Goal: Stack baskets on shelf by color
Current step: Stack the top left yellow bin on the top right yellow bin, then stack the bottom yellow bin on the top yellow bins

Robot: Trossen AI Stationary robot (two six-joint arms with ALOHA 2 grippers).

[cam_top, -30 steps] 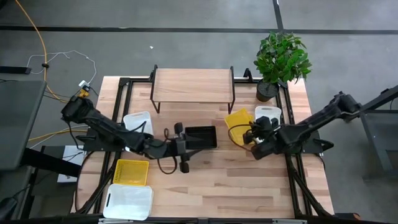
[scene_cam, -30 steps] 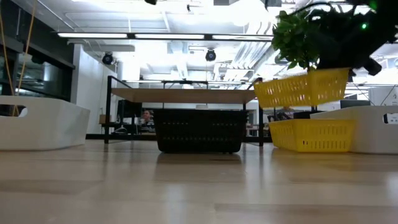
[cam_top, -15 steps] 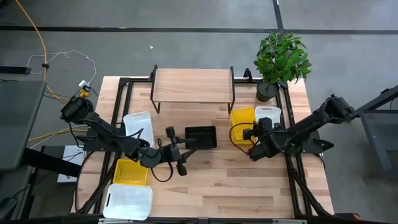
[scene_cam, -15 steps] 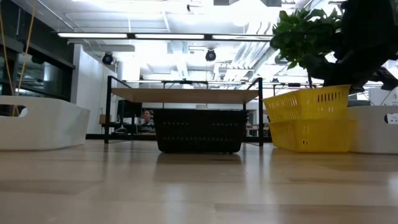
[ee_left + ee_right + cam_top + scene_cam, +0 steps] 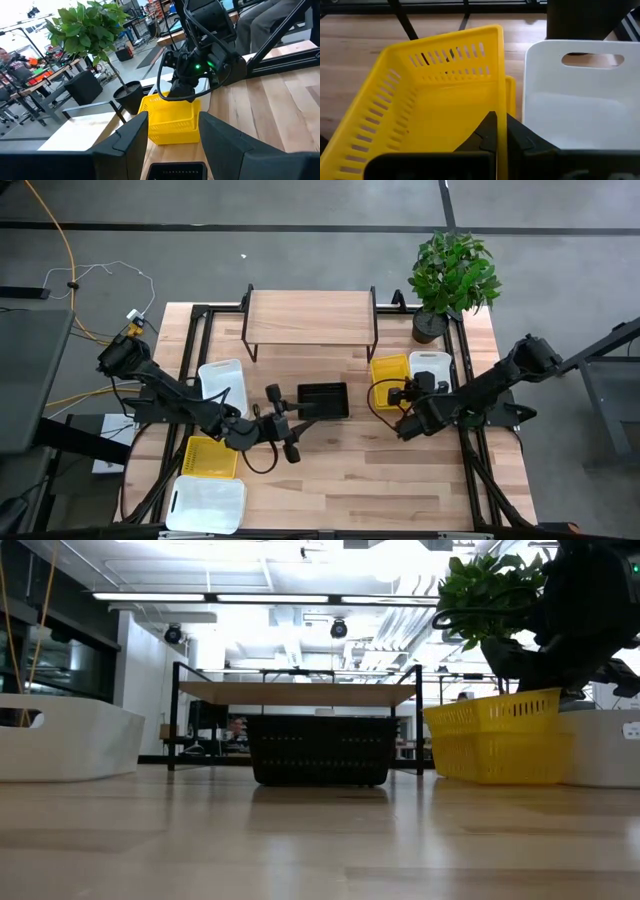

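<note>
Two yellow baskets sit one inside the other (image 5: 389, 370) at the table's right, beside a white basket (image 5: 431, 364). My right gripper (image 5: 404, 393) is shut on the upper yellow basket (image 5: 492, 710). A black basket (image 5: 322, 400) rests on its bottom on the table in front of the shelf (image 5: 310, 320). My left gripper (image 5: 298, 418) stands open just left of the black basket, with nothing between its fingers (image 5: 131, 137). At the left lie another yellow basket (image 5: 212, 457) and two white baskets (image 5: 222, 378), (image 5: 205, 505). My right gripper pinches the upper yellow basket's wall that faces the white basket (image 5: 500, 107), near that wall's near end. One finger (image 5: 487, 131) is inside the basket and one outside. The fingers slant down from the table's near right. The basket sits nested in the lower yellow basket (image 5: 500, 758), slightly tilted.
A potted plant (image 5: 452, 275) stands at the far right corner, close behind the white basket. The shelf's black legs (image 5: 176, 720) stand behind the black basket. Bare tabletop (image 5: 350, 480) stretches along the near edge between the arms.
My right gripper has gone down with the upper yellow basket. The basket hung tilted above the lower one and now sits nested in it, nearly level. My left gripper has stayed beside the black basket and only turned a little.
</note>
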